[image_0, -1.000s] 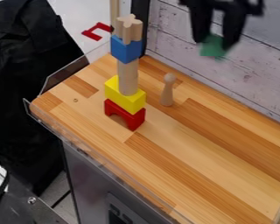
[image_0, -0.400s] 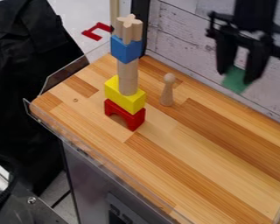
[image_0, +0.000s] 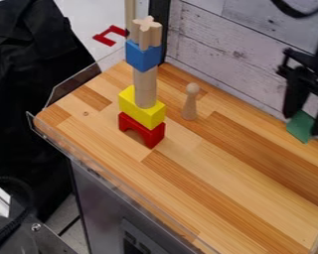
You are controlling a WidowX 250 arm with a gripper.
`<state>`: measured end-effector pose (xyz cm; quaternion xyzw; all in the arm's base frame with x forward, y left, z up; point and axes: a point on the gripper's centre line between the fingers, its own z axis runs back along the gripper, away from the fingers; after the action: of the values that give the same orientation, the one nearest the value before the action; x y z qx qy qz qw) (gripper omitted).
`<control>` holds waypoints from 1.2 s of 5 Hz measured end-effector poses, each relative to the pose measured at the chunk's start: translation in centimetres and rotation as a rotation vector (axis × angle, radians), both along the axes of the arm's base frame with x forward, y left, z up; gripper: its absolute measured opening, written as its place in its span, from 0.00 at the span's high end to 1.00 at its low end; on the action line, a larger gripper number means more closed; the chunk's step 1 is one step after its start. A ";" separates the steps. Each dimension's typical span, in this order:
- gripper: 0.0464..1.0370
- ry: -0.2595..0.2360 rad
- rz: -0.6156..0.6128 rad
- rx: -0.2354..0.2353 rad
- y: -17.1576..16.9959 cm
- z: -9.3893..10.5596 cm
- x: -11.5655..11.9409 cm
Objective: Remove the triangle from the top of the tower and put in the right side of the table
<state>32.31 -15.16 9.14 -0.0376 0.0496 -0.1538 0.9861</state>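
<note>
Moving rightward, the end effector [image_0: 304, 121] carries the green triangle [image_0: 300, 127] lower.

From a raised viewpoint in front of the counter [image_0: 208, 173], we look down at a slant, so that its near edge runs diagonally from the left of the view towards the bottom right, above the grey front face [image_0: 99, 198]. We face the plank wall [image_0: 234, 54] behind the counter and see the tower [image_0: 143, 55] obliquely, left of centre, its top towards the upper edge. We stand near enough to distinguish individual blocks, yet far enough back to include the whole tower and, at the right edge, the hand [image_0: 303, 124].
</note>
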 end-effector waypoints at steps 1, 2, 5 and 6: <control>0.52 0.018 -0.006 0.014 -0.9 -0.8 0.3; 0.52 0.037 0.036 0.016 -0.6 -1.7 0.0; 0.53 0.095 0.240 0.050 3.1 -4.4 -1.4; 0.53 0.069 0.221 0.035 2.5 -4.1 0.0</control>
<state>32.29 -12.63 5.07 -0.0307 0.0819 -0.0420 0.9953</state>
